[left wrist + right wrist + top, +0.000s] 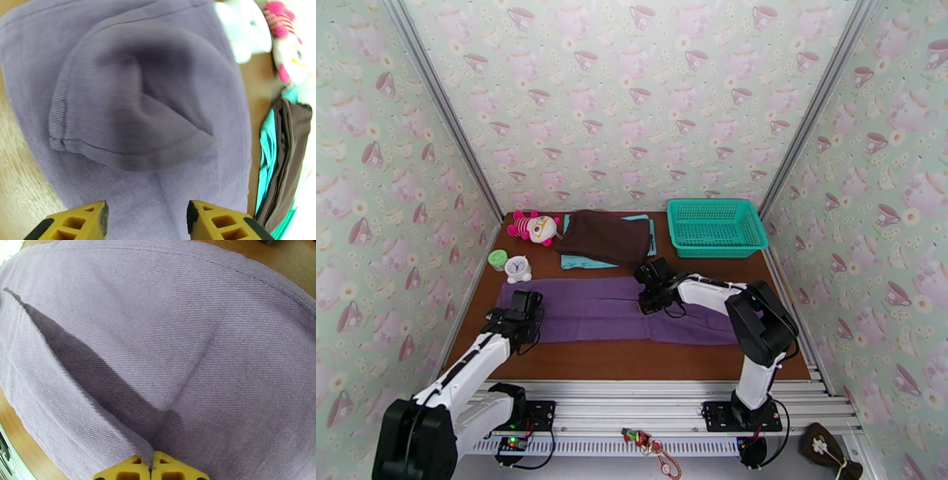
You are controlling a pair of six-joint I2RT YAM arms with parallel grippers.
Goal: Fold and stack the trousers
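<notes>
The purple trousers [592, 312] lie stretched left to right across the brown table. My left gripper [526, 313] is at their left end. In the left wrist view it [147, 218] stands open above the cloth, and a rumpled flap of the trousers [138, 110] lies just ahead of the yellow fingertips [93, 221]. My right gripper [652, 298] is low over the middle of the trousers. The right wrist view shows it [151, 469] shut, with a raised edge of the trousers [177, 338] pinched between its tips.
A teal basket [715, 225] stands at the back right. A folded dark brown garment [604, 235] lies on a light teal cloth [577, 263] at the back middle. A pink plush toy [533, 226], a white clock [518, 269] and a small green object [498, 259] sit at the back left.
</notes>
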